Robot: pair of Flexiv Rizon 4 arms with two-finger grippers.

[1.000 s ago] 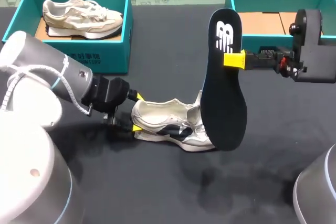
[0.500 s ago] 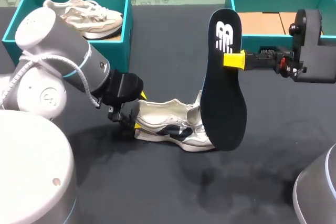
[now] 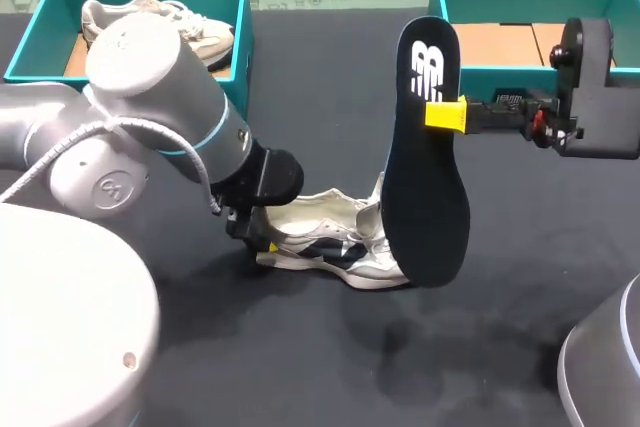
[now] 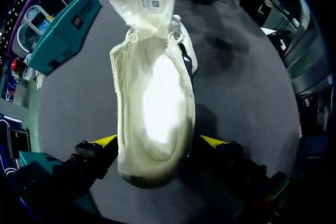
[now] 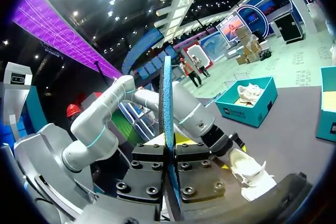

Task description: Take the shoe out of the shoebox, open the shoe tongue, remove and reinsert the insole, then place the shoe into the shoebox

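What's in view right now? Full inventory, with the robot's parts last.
table: 1, black, under everything
shoeboxes: 2, teal, far left and far right
boxed shoe: 1, cream and tan, in the far-left shoebox, partly hidden by the left arm
shoe: 1, white with dark accents, table middle, tongue open
insole: 1, black, held upright over the shoe's front
left arm: 1, grey, reaching to the shoe
right arm: 1, grey, at the right edge
left gripper: 1, yellow tips, at the shoe's heel
right gripper: 1, yellow tips, shut on the insole
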